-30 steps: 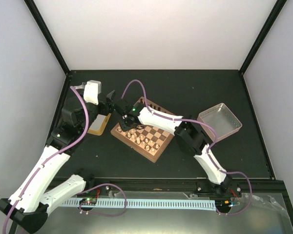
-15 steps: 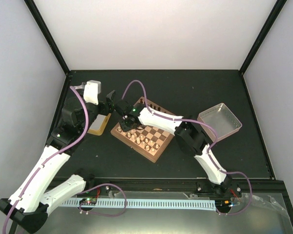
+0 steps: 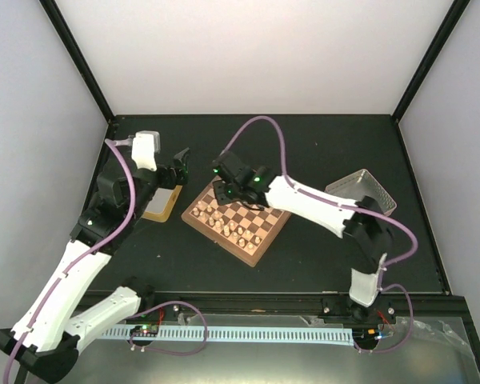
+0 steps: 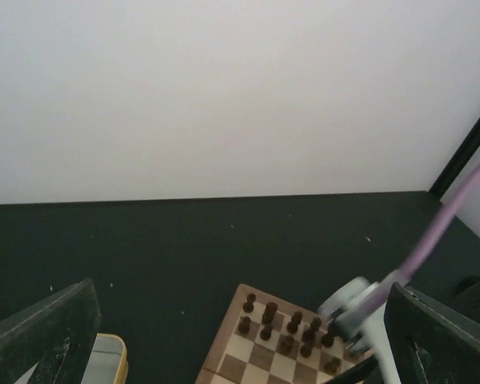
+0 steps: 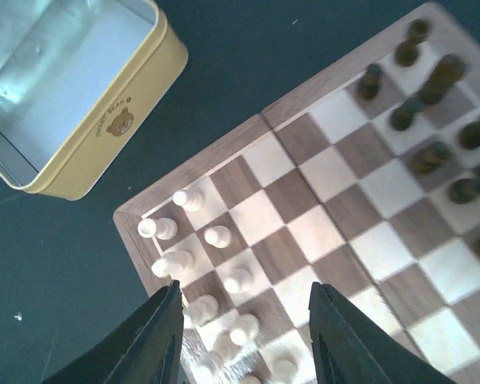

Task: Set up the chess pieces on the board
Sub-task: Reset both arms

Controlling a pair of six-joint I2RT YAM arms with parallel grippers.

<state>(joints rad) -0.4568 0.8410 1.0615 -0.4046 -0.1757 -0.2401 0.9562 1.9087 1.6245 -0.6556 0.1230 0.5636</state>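
Black worktop (image 3: 328, 144) enclosed by white walls (image 3: 256, 56), carrying the board (image 5: 336, 200), a wooden chessboard set diagonally. The right fingers (image 5: 162, 340) stand apart and empty above one corner of the board, with the pale chess pieces (image 5: 218, 236) clustered between and just ahead of their tips, the dark chess pieces (image 5: 432, 80) farther ahead to the right, and an open yellow tin (image 5: 112, 136) off the board ahead to the left. The left fingers (image 4: 44, 332) are spread wide, gripping nothing, raised over the worktop, with the board's dark-piece end showing low between them.
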